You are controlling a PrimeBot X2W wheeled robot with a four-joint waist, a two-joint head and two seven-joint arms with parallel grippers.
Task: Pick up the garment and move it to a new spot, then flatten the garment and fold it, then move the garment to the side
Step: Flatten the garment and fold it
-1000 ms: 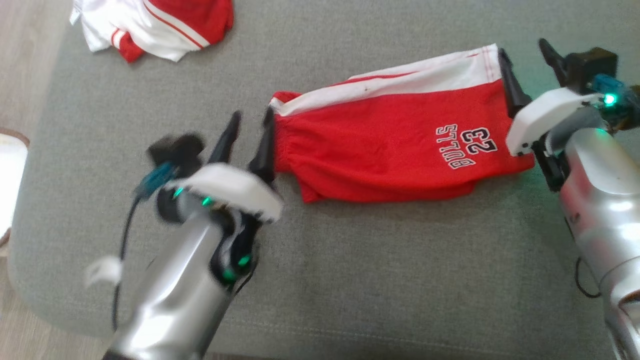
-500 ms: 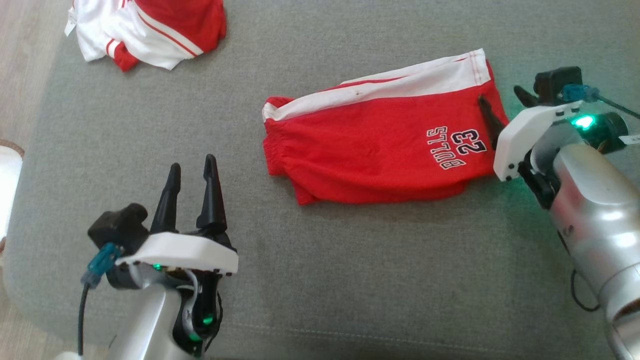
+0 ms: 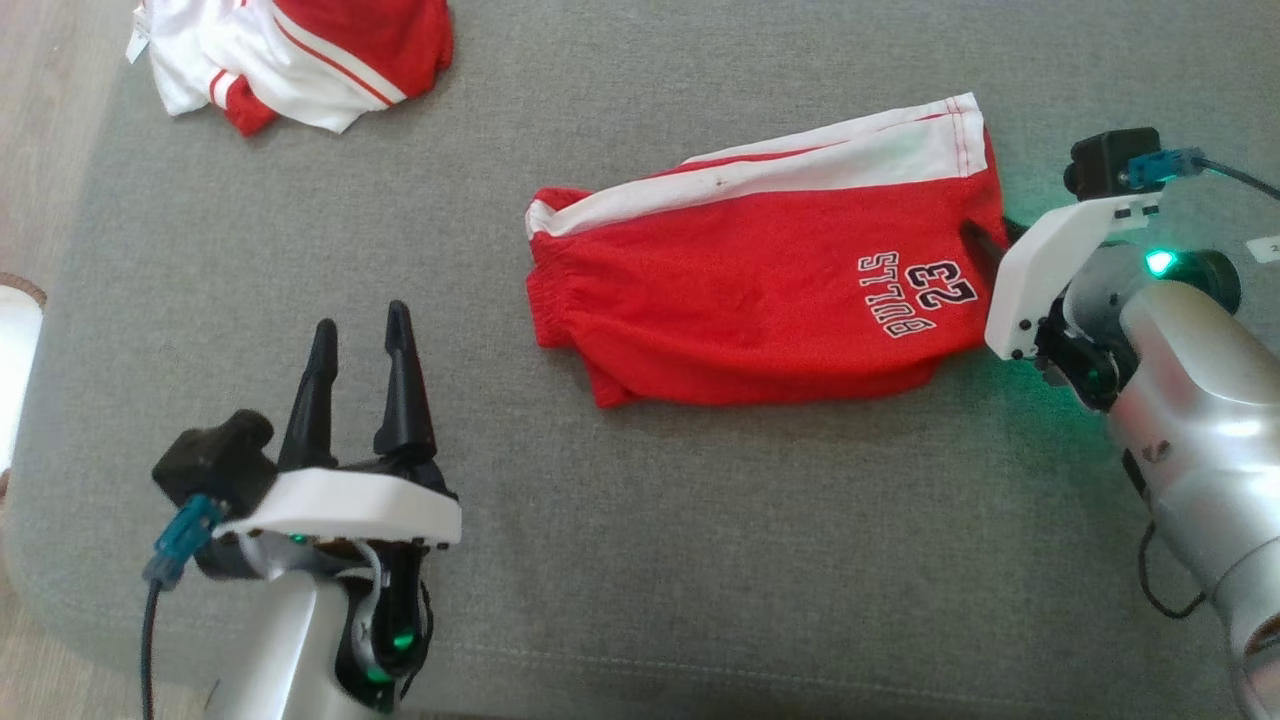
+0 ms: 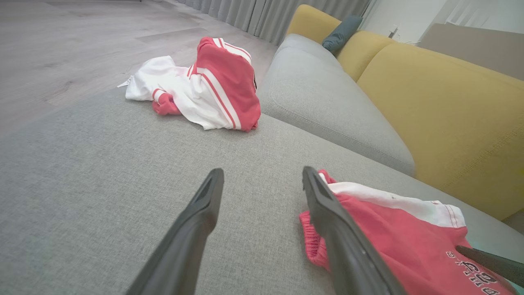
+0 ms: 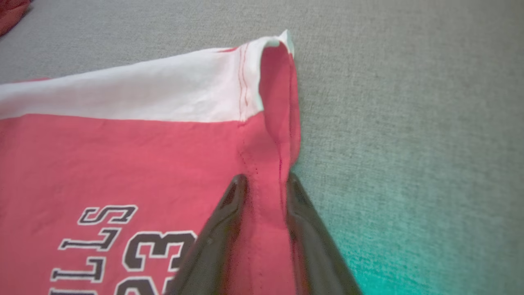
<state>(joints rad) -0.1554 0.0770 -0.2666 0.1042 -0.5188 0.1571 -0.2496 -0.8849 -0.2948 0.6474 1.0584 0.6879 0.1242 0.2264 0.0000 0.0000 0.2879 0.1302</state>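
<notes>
Now that the left end effector [image 3: 360, 318] has been drawn back open, the folded shorts [image 3: 760, 290] on the cushion [image 3: 700, 520] are about to be gripped by the right end effector [image 5: 266, 178], seemingly for moving aside.

Left free, right closing.
Left gripper [image 3: 361, 318] hovers, fingers spread, near the surface's front-left corner; right gripper [image 5: 266, 178] closes around the shorts' [image 3: 760, 290] hem.

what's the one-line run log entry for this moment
right gripper: closing on shorts hem | left gripper: open, clear of shorts | shorts: lying on couch cushion | second garment: crumpled at far left corner
</notes>
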